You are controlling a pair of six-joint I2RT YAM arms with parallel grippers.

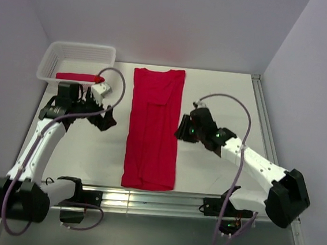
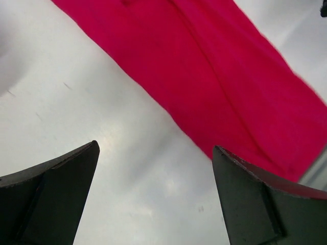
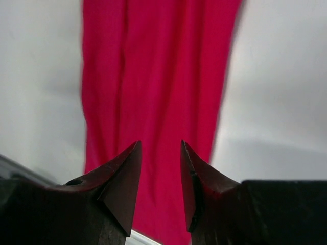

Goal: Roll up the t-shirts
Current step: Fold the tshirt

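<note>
R gripper (image 3: pixel 160 144), jaws apart, at right edge of t-shirt (image 1: pixel 150 136).

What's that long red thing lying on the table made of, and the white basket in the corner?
The long red t-shirt looks like soft, matte cloth, probably a cotton knit, though the fibre cannot be told: it lies limp and flat, with gentle creases and folded layers. The basket looks like white moulded plastic: thin, even lattice walls and a smooth, rounded rim.
</note>
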